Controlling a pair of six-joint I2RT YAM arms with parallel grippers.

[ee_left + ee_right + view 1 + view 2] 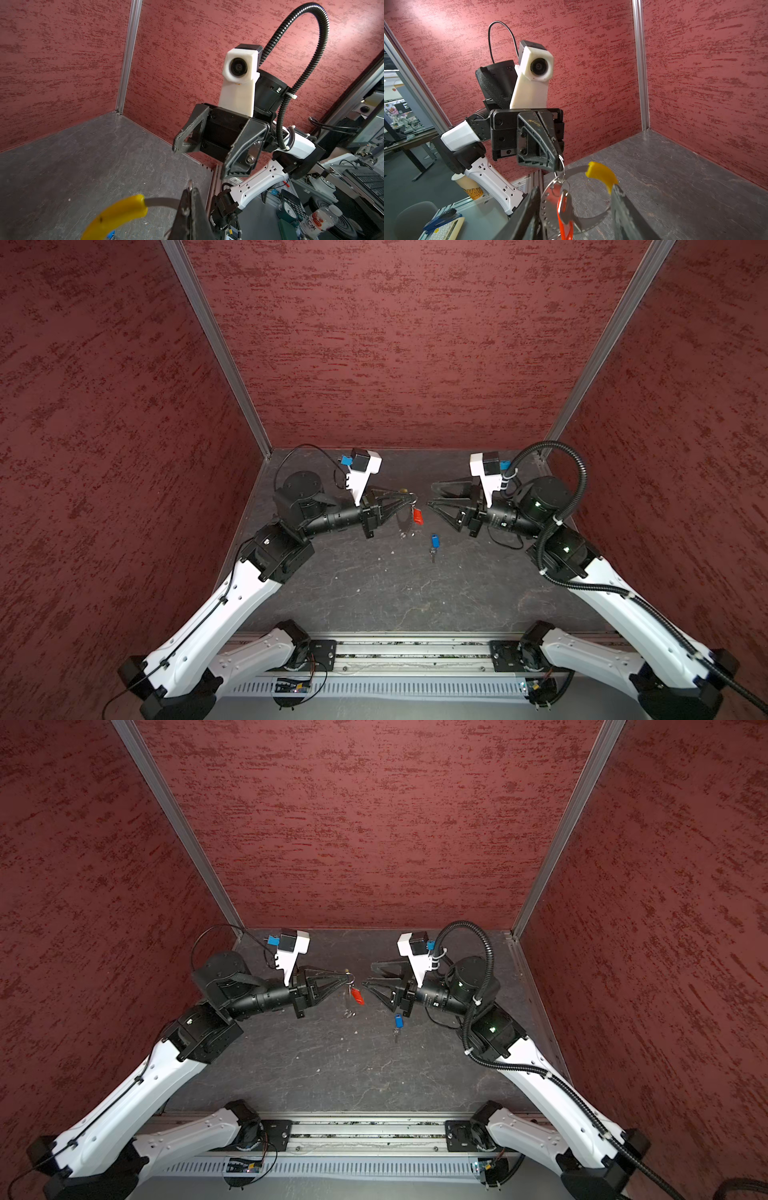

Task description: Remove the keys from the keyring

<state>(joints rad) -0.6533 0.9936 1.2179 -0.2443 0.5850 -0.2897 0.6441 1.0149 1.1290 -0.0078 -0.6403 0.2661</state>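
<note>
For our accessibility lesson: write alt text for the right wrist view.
The left end effector, shut, pinches the keyring by a small split ring; its yellow sleeve curves alongside and the red-headed key hangs below, over the dark table. The open right end effector frames the foreground.

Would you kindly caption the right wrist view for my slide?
Left tool pinches the keyring aloft, red key dangling before the open right tool.

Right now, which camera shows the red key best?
The right wrist view: the red key hangs large in the foreground from the keyring, which the left end effector pinches shut. In both top views the red key is just a small red tag. The left wrist view does not show it.
</note>
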